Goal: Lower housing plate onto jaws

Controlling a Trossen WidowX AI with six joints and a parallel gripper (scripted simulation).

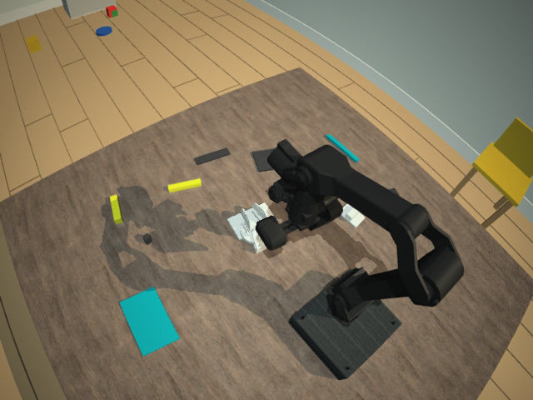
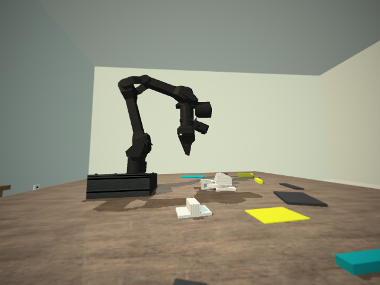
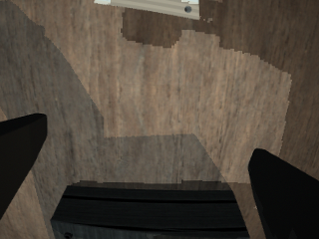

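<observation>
The white assembly [image 1: 241, 223] [image 2: 223, 180] stands on the table, with raised curved parts at one end and a lower, flat-topped part on the robot's side. That lower part [image 2: 207, 182] looks roughly level in the exterior view, where the housing plate and jaws cannot be told apart. Only a pale edge strip with a small round hole [image 3: 155, 7] shows at the top of the wrist view. My gripper [image 2: 187, 154] [image 3: 151, 142] is open and empty, high above the table and off to the robot's side of the assembly. The arm hides part of the assembly in the top view. The stubs and pins are not visible.
A white base with an upright block [image 1: 352, 215] [image 2: 193, 206] stands apart. Around lie a dark plate [image 1: 260, 161] [image 2: 299, 198], a dark bar [image 1: 211, 156], a yellow sheet [image 2: 276, 214], yellow bars [image 1: 184, 185] [image 1: 116, 209], a teal sheet [image 1: 148, 320] and a teal bar [image 1: 341, 147].
</observation>
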